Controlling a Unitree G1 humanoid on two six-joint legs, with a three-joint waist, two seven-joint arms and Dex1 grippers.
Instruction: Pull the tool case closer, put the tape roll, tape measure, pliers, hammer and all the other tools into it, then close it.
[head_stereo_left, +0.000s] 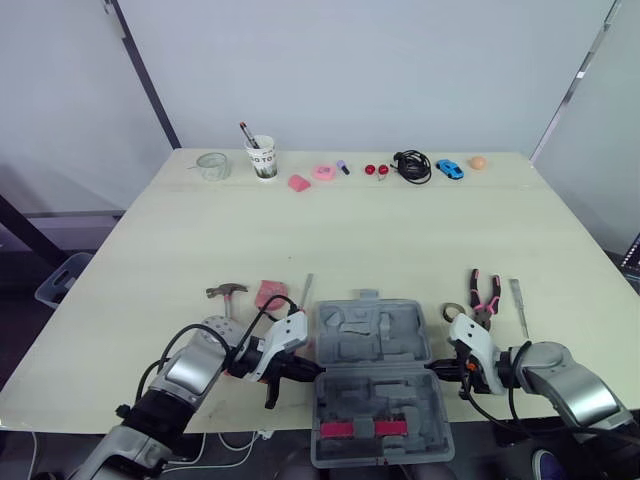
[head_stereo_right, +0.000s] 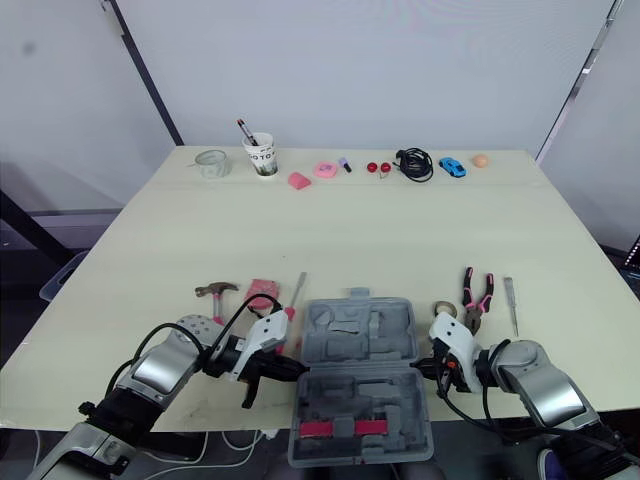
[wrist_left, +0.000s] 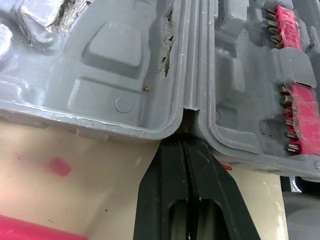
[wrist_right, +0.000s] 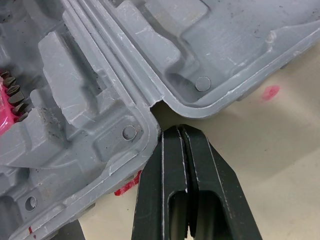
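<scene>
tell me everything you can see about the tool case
The tool case is grey moulded plastic, scuffed, lying open flat at the near edge of the table. Its far half has empty shaped recesses and a handle; the near half holds red strips of screwdriver bits. The left gripper and right gripper, jaws shut, sit at its hinge ends, one each side.

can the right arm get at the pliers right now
Probably yes: the pliers lie uncovered on the table just ahead of the right end effector, which is shut and must open first.
</scene>
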